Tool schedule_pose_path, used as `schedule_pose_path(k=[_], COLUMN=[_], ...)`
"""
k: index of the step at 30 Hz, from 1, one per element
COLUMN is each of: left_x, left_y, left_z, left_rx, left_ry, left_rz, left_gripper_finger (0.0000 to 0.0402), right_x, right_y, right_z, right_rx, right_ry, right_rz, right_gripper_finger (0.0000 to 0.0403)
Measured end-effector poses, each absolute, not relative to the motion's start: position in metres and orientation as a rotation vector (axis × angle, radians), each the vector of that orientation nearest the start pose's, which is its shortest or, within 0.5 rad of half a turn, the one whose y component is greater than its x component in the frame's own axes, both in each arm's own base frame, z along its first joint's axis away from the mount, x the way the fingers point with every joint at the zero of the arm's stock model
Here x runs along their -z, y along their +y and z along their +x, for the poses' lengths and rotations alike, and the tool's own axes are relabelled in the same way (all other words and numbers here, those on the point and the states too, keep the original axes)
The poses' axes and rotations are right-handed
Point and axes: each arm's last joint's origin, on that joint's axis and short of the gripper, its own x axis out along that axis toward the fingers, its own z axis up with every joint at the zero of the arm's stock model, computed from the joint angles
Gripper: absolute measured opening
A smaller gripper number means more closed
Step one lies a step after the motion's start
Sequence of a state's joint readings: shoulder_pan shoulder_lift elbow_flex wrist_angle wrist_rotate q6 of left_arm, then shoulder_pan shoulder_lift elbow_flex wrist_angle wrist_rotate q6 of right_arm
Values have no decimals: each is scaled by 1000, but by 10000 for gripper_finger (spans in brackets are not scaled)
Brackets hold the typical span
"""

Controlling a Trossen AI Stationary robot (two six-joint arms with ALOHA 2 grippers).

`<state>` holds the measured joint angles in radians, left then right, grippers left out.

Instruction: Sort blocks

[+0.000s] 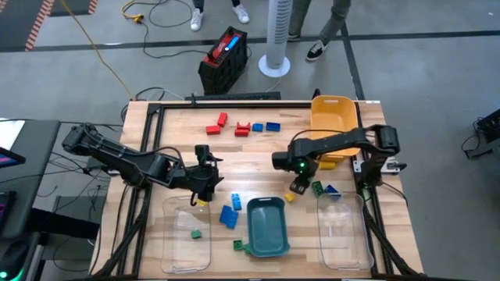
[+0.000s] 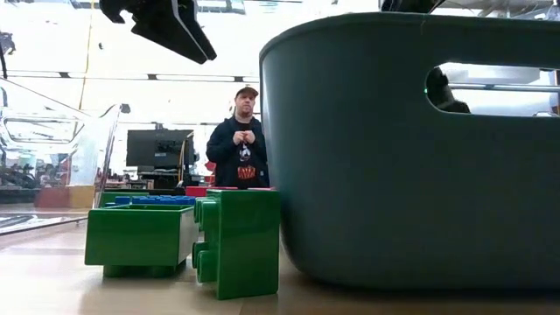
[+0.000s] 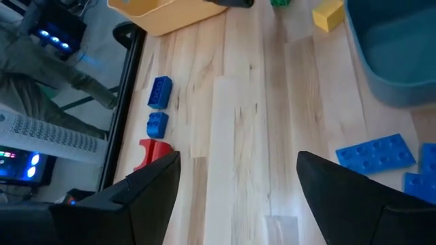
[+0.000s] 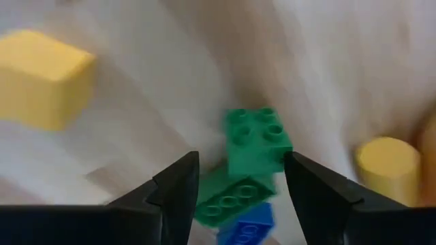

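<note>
right gripper (image 4: pixel 238 187): jaws parted, holding nothing, poised above a green block (image 4: pixel 259 141) near the right-hand edge of the worktop (image 1: pixel 258 160). in the right wrist view the block lies straight ahead, framed between the two fingers, studs facing the camera; whether the fingers (image 4: pixel 174 194) touch it cannot be told. a second green block (image 4: pixel 228 197) sits just under it, long axis running roughly across the gap between the fingers, and a blue block (image 4: pixel 248 224) lies closer in. a yellow block (image 4: pixel 44 78) and a yellow round piece (image 4: pixel 388 167) lie off to either side.

judgement: the right arm is far the nearer; the upper green block fits the gap, so a straight descent and a squeeze should take it, though the stacked neighbour may shift or come along.

right-side surroundings: clear bin (image 1: pixel 344 230) just beside the cluster, teal bin (image 1: pixel 268 226) further toward the middle, yellow bin (image 1: pixel 334 113) at the far edge.

left gripper (image 3: pixel 238 180): wide open, empty, hanging over bare worktop left of centre, just beyond a second clear bin (image 1: pixel 187 234) which holds one small green piece (image 1: pixel 196 232). flat blue blocks (image 3: pixel 375 151) lie to one side of it; two blue blocks (image 3: pixel 158 107) and a red one (image 3: pixel 153 151) lie further off near the worktop's far edge. waiting.

other stock: row of red and blue blocks (image 1: pixel 242 126) at the far edge; green blocks (image 2: pixel 188 238) by the teal bin, close in the low view.

beyond the worktop: at least two people standing.
</note>
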<state>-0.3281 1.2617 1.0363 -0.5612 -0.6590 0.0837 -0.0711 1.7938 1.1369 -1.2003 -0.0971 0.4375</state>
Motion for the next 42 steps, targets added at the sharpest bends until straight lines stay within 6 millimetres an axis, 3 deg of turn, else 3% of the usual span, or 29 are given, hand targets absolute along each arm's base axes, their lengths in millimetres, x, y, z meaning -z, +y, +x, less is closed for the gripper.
schedule_pose_path(k=[5, 18, 21, 28, 42], left_x=[-294, -294, -294, -293, -291], left_y=[-67, -67, -67, -67, -66], left_z=[247, 247, 247, 246, 244], left_rx=[-282, -284, -283, -286, -298], left_ry=[715, 714, 714, 723, 745], left_rz=[448, 445, 446, 441, 420], left_gripper_finger=[290, 290, 290, 290, 290], right_x=[-159, -165, -171, -171, -170], right_y=[-13, 0, 10, 39, 28], right_z=[283, 283, 287, 298, 301], right_rx=[387, 445, 381, 23, -92], right_ry=[1859, 1862, 1846, 1740, 1723], right_rz=[397, 205, 88, -217, -314], right_gripper_finger=[234, 235, 235, 237, 295])
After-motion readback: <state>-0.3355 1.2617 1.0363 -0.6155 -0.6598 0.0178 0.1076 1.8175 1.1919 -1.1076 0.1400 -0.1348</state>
